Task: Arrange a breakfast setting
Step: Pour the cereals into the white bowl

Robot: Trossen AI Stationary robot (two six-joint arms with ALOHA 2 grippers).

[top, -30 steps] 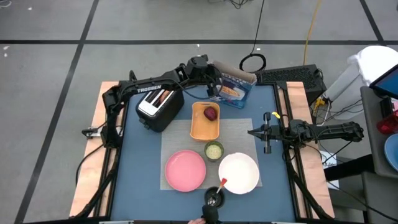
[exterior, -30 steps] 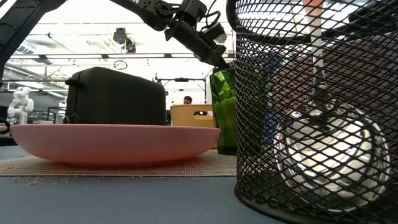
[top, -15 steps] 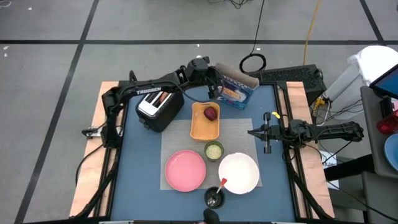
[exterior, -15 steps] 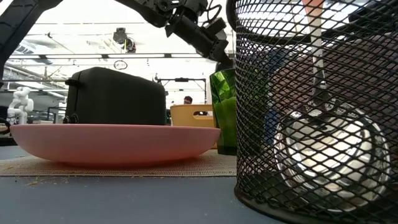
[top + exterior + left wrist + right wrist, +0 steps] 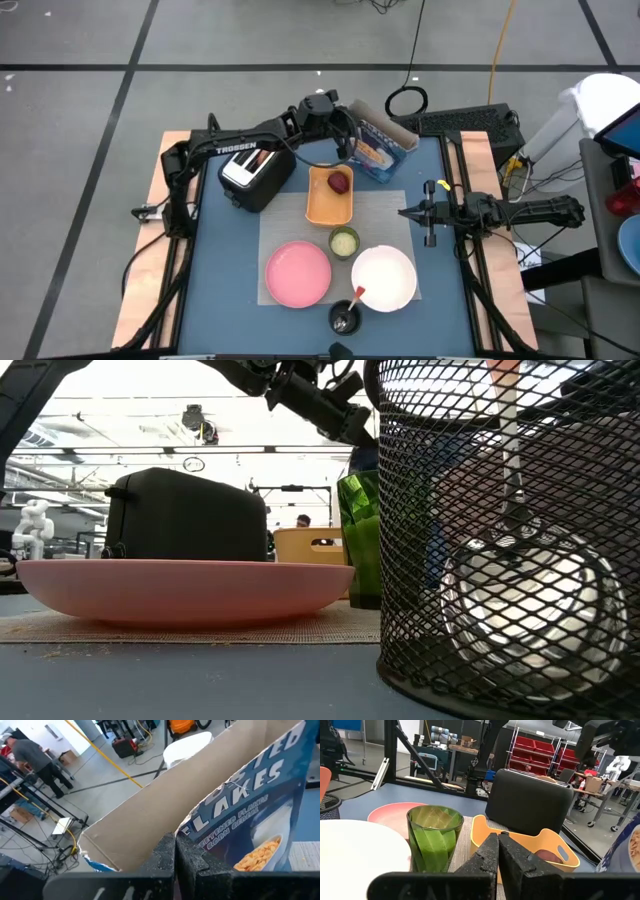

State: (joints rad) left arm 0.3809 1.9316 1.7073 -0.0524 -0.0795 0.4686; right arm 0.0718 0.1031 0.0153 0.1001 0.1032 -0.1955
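Note:
My left gripper (image 5: 346,141) is shut on the blue cereal box (image 5: 382,143) at the table's far side, above the orange tray (image 5: 329,196) that holds the dark-red fruit (image 5: 340,182). The pink plate (image 5: 298,273), white bowl (image 5: 384,277) and green cup (image 5: 344,241) rest on a grey mat. The red-handled spoon (image 5: 357,294) stands in a black mesh holder (image 5: 345,318). Toast (image 5: 258,157) sticks out of the toaster (image 5: 256,172). My right gripper (image 5: 405,212) is shut and empty at the mat's right edge. My left gripper pinches the front wall of the cereal box at its open top edge (image 5: 186,831). One finger is on the brown inner side, the other on the printed blue face. The fingers come from the table's left. The box is tilted, its open end raised.
The black-and-silver toaster stands at the far left of the table. The mesh holder (image 5: 500,530) stands at the near edge. A coiled cable and a dark keyboard lie beyond the far edge. Bare blue table shows on the left and right of the mat.
My left gripper has risen a little with the open end of the cereal box and gone slightly toward the table's right edge. The box has tipped up more at that end.

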